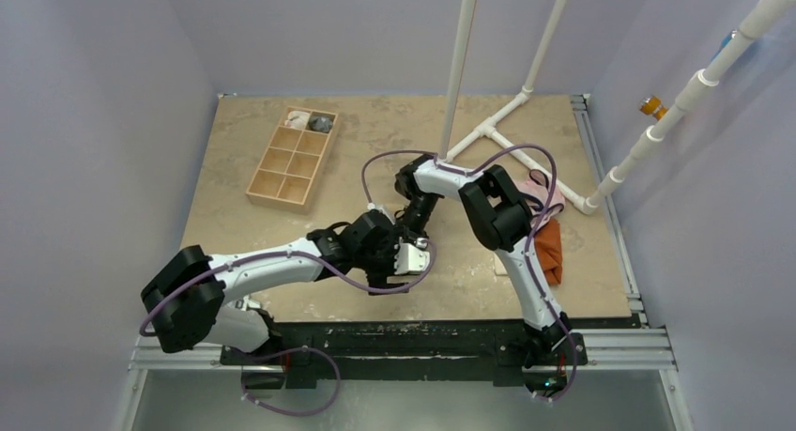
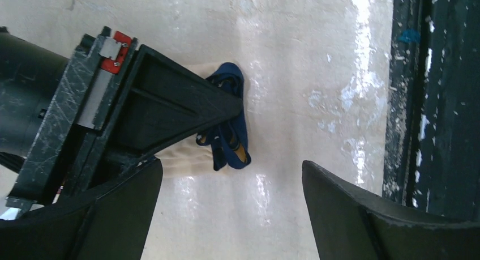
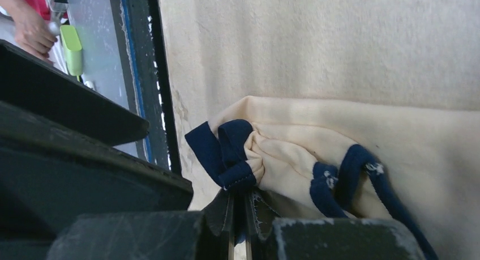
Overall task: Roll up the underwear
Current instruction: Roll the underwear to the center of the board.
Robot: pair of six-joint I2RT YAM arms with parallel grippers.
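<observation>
The underwear [image 3: 339,141] is a bunched tan-beige bundle with navy edging, lying on the table near its front edge. My right gripper [image 3: 240,214] is shut on a fold of the navy edging at the bundle's end. In the left wrist view the right gripper [image 2: 226,104] comes in from the upper left, and the underwear [image 2: 232,141] shows under its tip. My left gripper [image 2: 231,178] is open just in front of the bundle, with bare table between its fingers [image 2: 351,209]. From above, both grippers [image 1: 413,238] meet at mid-table and hide the garment.
A wooden compartment tray [image 1: 291,156] stands at the back left with small rolled items in its far cells. Pink briefs [image 1: 552,194] and an orange cloth [image 1: 549,248] lie at the right, under the right arm. A white pipe frame [image 1: 497,135] stands behind. The black front rail [image 2: 430,101] is close by.
</observation>
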